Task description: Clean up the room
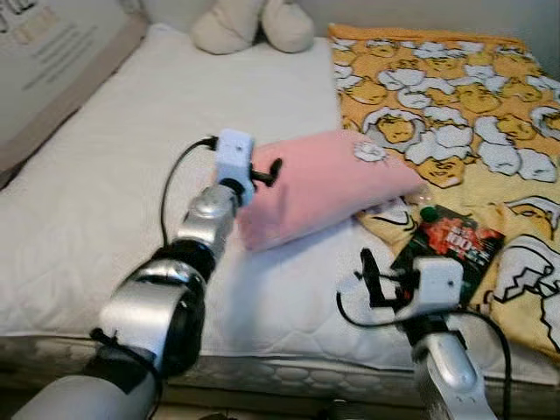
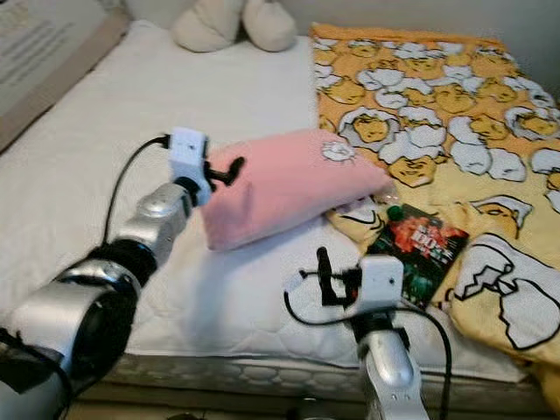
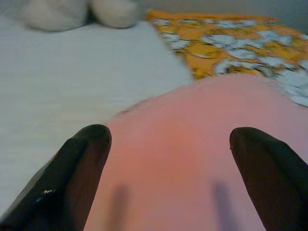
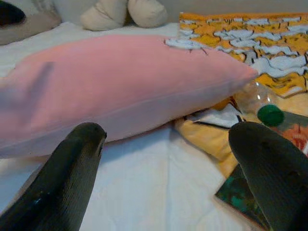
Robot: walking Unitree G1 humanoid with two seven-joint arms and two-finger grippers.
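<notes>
A: Which way does the pink pillow (image 1: 328,179) lie?

B: Its long axis runs slantwise across the bed (image 1: 131,175), the near end toward the robot's left and the far end resting on the edge of the yellow cartoon-print blanket (image 1: 464,114). It lies flat, soft and plump, plain pink, with a small white patch near its far corner.

A: And the grippers?

B: The left gripper (image 1: 267,171) is at the pillow's near end, fingers (image 3: 82,163) spread wide over the pink cloth and gripping nothing. The right gripper (image 1: 372,278) hovers above the white sheet near the bed's front edge, its fingers (image 4: 77,163) also wide apart and empty.

A: Anything else nearby?

B: A dark snack packet (image 1: 451,245) lies on the blanket just beside the right gripper, and a clear bottle with a green cap (image 4: 262,103) sits by the pillow's far end. A cream plush toy (image 1: 254,24) rests at the head of the bed.
</notes>
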